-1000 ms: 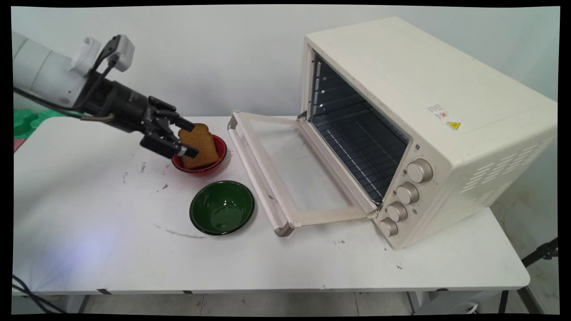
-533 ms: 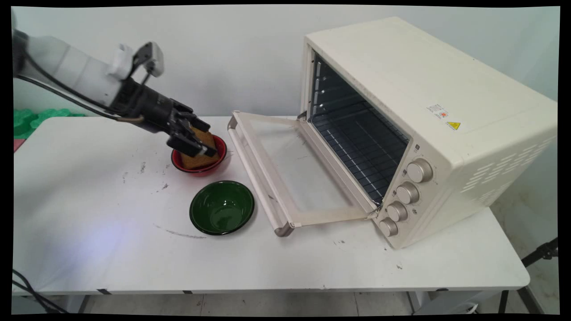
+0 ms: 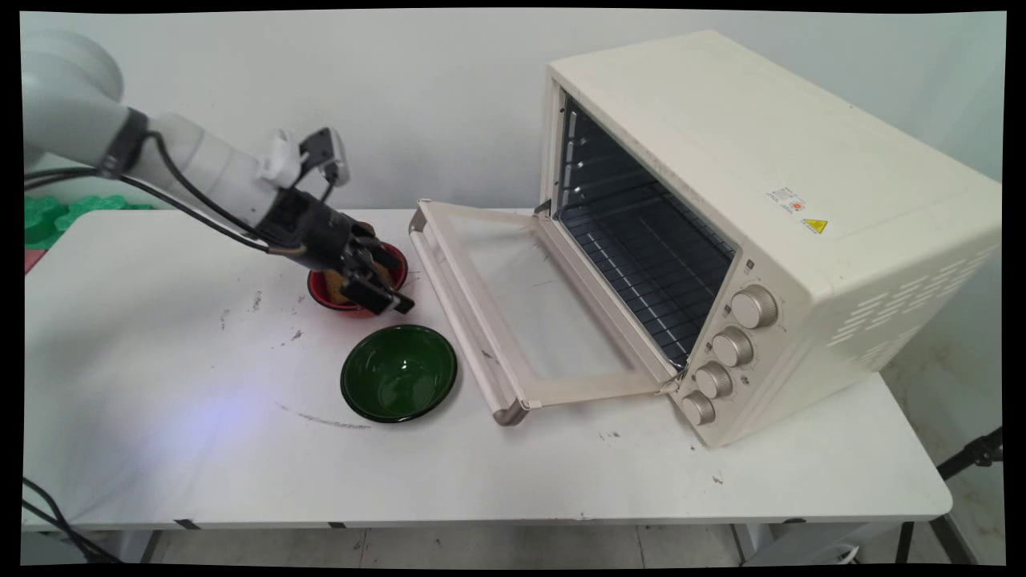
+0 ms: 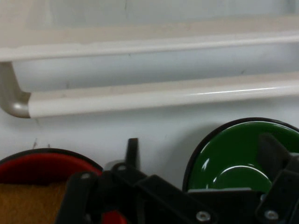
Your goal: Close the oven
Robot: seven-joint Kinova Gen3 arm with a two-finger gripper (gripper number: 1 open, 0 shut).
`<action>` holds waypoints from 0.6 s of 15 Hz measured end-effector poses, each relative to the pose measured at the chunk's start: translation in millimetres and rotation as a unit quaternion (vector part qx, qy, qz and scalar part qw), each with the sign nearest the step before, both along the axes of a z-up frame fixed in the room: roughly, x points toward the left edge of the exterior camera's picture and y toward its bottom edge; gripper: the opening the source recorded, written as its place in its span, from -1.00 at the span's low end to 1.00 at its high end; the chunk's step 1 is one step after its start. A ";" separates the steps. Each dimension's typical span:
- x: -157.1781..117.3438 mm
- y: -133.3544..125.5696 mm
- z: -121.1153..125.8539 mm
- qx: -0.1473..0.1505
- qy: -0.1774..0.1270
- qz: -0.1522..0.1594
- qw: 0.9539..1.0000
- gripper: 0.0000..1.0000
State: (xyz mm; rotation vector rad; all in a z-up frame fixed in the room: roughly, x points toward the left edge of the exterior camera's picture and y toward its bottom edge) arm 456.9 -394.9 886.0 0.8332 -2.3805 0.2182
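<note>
The gripper reaches over the red bowl holding toast; it does not grasp the toast. Green bowl nearby.

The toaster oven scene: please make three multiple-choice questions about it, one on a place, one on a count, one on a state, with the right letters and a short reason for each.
1. Where is the slice of toast?
A. in the red bowl
B. in the green bowl
C. on the oven rack

2. How many knobs does the oven have on its front?
A. two
B. four
C. six

3. What is the state of the oven door?
A. shut
B. taken off
C. open, folded down toward the table

Answers:
1 A, the brown slice shows inside the red rim under the gripper.
2 B, four round knobs stand in one column at the right of the opening.
3 C, the glass door lies flat, and the rack inside is in plain view.
</note>
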 end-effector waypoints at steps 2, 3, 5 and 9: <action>-5.3 -5.6 -11.0 0.003 -0.005 -0.001 1.000 -1.00; -8.8 -9.2 -16.5 0.003 -0.006 -0.002 1.000 -1.00; -15.6 -16.3 -25.6 0.001 -0.006 -0.003 1.000 -1.00; -29.1 -29.1 -41.0 -0.003 -0.002 -0.010 1.000 -1.00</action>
